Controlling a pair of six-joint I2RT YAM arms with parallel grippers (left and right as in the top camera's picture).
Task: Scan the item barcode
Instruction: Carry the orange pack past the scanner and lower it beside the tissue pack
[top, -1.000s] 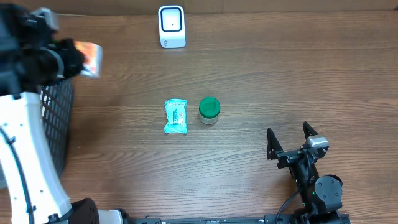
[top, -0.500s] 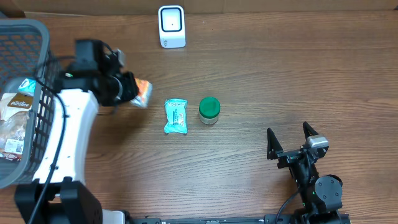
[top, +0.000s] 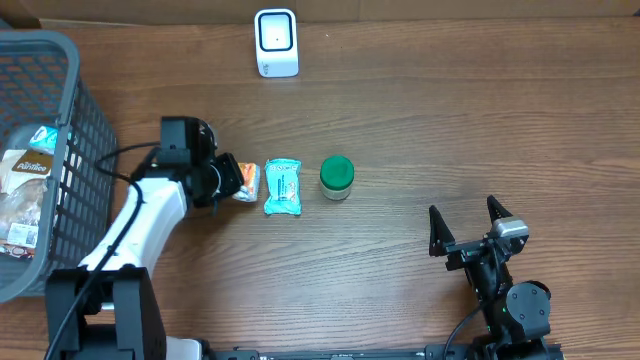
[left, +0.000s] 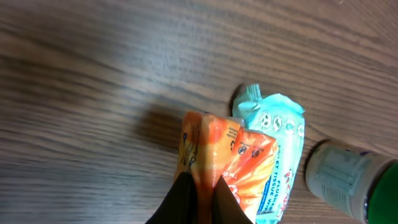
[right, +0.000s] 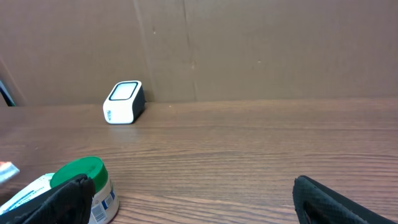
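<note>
The left fingers (left: 184, 200), pinched shut, hold an orange packet (top: 247, 181) close to the surface (top: 450, 120), just beside a teal pack (top: 283, 187). The barcode scanner (top: 276, 42) stands at one o'clock from it, well apart. The right fingers (top: 437, 234) gape empty.

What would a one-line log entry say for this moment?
left tool: shut on orange packet, close to teal packet | right tool: open, empty | scanner: far side, nothing presented
</note>
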